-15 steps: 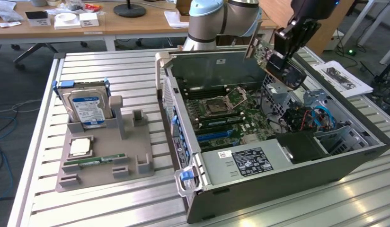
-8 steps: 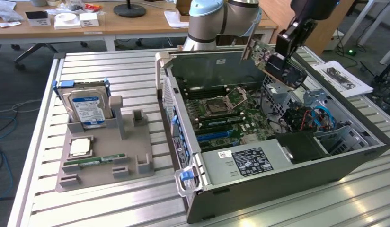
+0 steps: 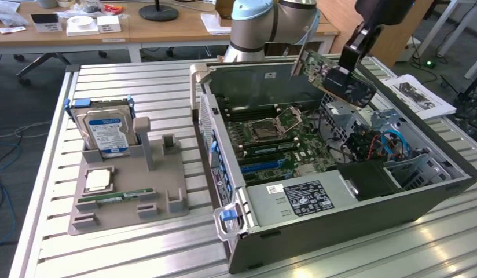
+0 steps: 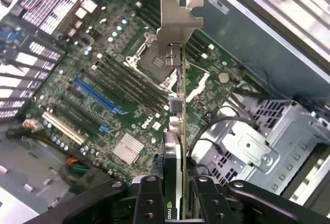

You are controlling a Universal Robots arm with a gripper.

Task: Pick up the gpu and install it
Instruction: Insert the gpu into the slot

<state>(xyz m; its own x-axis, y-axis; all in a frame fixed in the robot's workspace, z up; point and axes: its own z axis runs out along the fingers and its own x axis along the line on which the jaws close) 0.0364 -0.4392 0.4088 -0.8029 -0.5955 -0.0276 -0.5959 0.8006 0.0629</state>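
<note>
The gpu (image 3: 360,91) is held in the air above the open computer case (image 3: 339,220), over its far part toward the exterior view's right. It is clear of everything inside and is tilted rather than level. The gripper (image 3: 352,65) is closed on it; in the wrist view the card (image 4: 178,131) is seen edge-on, clamped between the two black fingers (image 4: 149,198), and no gap is seen on either side.

The step in hand is judged to be the carry toward the slots. It would be done well if the card were brought square, with its long edge parallel to the blue slot (image 4: 98,94) on the motherboard (image 4: 118,95) and the metal bracket (image 4: 178,20) turned toward the slotted wall of the case. The tilt would best be taken out while the card is high. The loose cables beside the drive cage (image 4: 247,146) are a likely snag and are better given room.

The card itself is thin and flat — a green board with a dark cover on one face. The grey bracket at the end away from the gripper (image 4: 175,195) has a notched, bent tab.
</note>
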